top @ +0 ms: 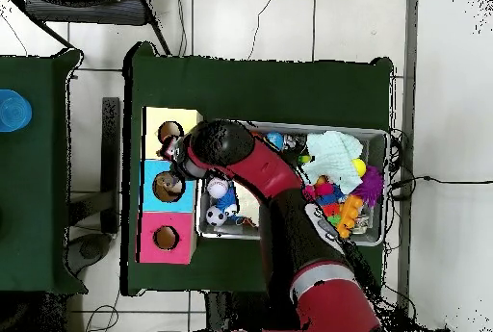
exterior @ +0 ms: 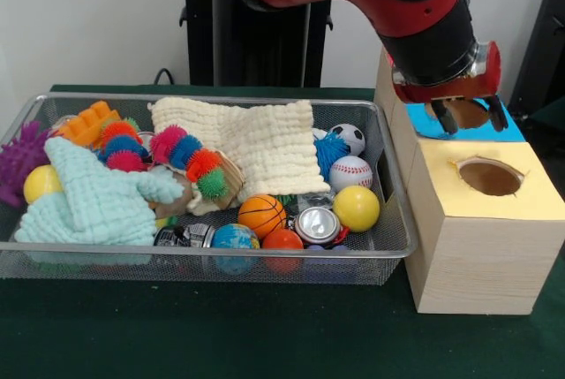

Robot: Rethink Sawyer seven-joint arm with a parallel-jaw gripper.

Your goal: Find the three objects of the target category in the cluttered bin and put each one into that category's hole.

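My gripper [exterior: 470,116] hangs over the blue-topped box [exterior: 508,132], beside its round hole, and in the overhead view the gripper [top: 177,161] sits between the yellow box [top: 154,121] and the blue box [top: 152,193]. Its fingers [exterior: 445,117] stand apart with nothing visibly between them. In the wire bin [exterior: 203,260] lie a soccer ball [exterior: 350,137], a baseball [exterior: 350,173], a yellow ball [exterior: 357,208], a small basketball [exterior: 262,216], a globe ball [exterior: 235,238], an orange ball [exterior: 282,239] and a drinks can [exterior: 318,225].
The yellow-topped box [exterior: 530,198] with its hole [exterior: 490,178] stands nearest the camera, and a pink box [top: 152,242] shows from overhead. A cream cloth [exterior: 256,140], a mint cloth [exterior: 93,202], a spiky caterpillar toy [exterior: 190,160] and a purple spiky toy [exterior: 19,162] fill the bin's left.
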